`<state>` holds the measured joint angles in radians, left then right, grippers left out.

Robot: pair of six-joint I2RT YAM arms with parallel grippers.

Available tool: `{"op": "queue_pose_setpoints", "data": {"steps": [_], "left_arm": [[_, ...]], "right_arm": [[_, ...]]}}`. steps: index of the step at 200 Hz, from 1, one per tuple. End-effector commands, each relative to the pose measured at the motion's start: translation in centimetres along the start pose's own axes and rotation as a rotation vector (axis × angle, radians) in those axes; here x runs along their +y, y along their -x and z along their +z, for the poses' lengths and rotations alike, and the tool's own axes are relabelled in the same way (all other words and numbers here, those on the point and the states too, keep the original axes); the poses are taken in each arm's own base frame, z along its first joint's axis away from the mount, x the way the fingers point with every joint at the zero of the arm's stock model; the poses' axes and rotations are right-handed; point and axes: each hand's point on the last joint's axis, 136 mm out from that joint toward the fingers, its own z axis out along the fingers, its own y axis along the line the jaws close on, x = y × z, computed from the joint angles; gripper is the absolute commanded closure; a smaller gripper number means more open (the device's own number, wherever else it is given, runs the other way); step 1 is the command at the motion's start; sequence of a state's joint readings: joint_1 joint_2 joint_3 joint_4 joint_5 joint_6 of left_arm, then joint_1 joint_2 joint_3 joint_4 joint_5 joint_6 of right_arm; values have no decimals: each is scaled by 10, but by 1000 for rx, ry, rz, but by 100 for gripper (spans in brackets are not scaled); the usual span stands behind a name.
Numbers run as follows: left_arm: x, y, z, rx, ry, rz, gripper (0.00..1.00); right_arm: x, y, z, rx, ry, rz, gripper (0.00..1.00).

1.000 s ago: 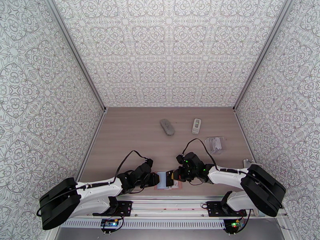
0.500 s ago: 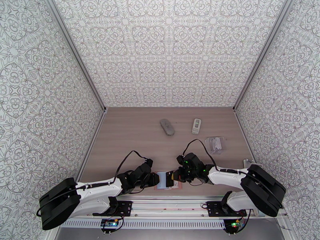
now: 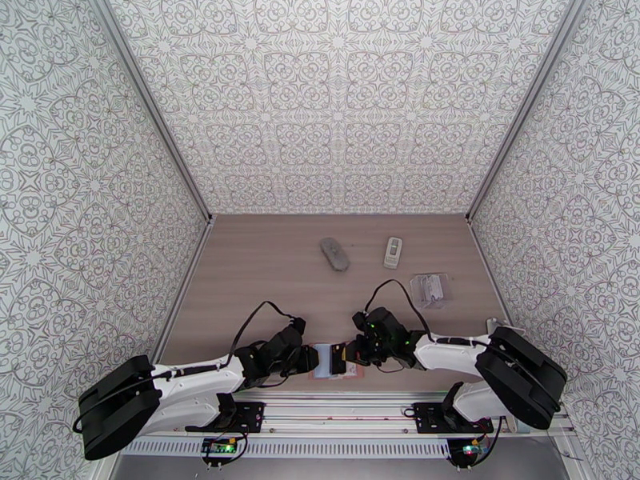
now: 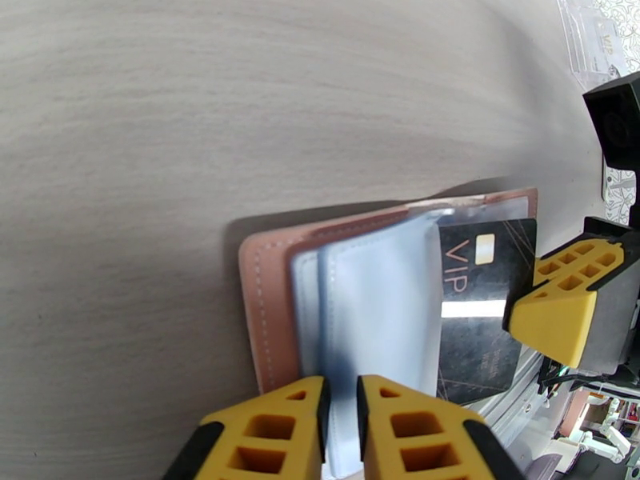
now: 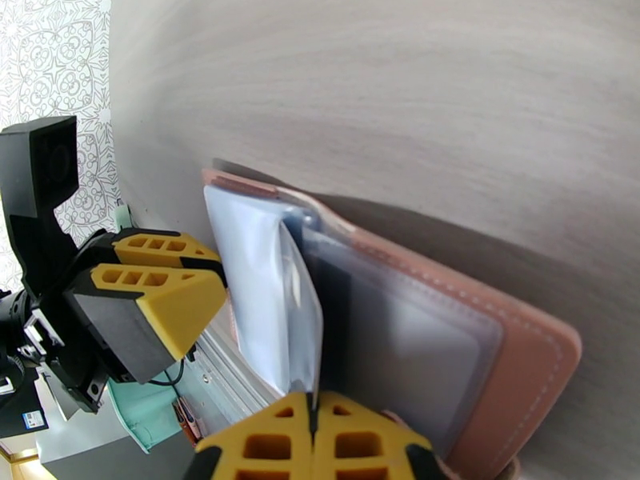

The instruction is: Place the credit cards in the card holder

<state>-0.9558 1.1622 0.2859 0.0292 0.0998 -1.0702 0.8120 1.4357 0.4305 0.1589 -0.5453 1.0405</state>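
A pink-brown card holder (image 4: 268, 290) lies open at the table's near edge (image 3: 326, 370), its clear sleeves fanned up. My left gripper (image 4: 342, 430) is shut on one clear sleeve (image 4: 384, 314) and holds it lifted. A black credit card marked VIP (image 4: 480, 314) sits partly under the sleeves on the holder's right half. My right gripper (image 5: 314, 442) is shut on that card's edge, and one of its yellow fingers (image 4: 560, 310) shows beside the card. From the right wrist the left gripper (image 5: 152, 290) sits just across the holder (image 5: 520, 354). The two grippers face each other over it (image 3: 346, 355).
Farther back on the wooden table lie a grey oblong object (image 3: 334, 254), a small white remote-like device (image 3: 392, 252) and a clear plastic packet (image 3: 428, 288). Patterned walls close in the table on three sides. The arms' mounting rail (image 3: 336, 410) runs along the near edge.
The right arm's elbow has shifted slightly. Both grippers, the card and the holder stay where they were.
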Motion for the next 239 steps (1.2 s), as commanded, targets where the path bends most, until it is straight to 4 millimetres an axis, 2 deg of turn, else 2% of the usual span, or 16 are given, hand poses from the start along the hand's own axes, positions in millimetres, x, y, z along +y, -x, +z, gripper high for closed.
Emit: {"op": "queue_pose_setpoints", "data": {"steps": [1, 46, 101, 125, 193, 239], "left_arm": [[23, -13, 3, 31, 78, 1, 78], [23, -13, 3, 30, 79, 1, 78], [24, -13, 3, 31, 80, -1, 78], [24, -13, 3, 31, 81, 1, 78], [24, -13, 4, 32, 83, 2, 78], [23, -13, 4, 34, 82, 2, 78]], "right_arm": [[-18, -9, 5, 19, -55, 35, 100], [-18, -9, 6, 22, -53, 39, 100], [-18, -9, 5, 29, -75, 34, 80], [-18, -8, 3, 26, -93, 26, 75], [-18, -3, -6, 7, -166, 17, 67], [-16, -3, -3, 15, -184, -24, 66]]}}
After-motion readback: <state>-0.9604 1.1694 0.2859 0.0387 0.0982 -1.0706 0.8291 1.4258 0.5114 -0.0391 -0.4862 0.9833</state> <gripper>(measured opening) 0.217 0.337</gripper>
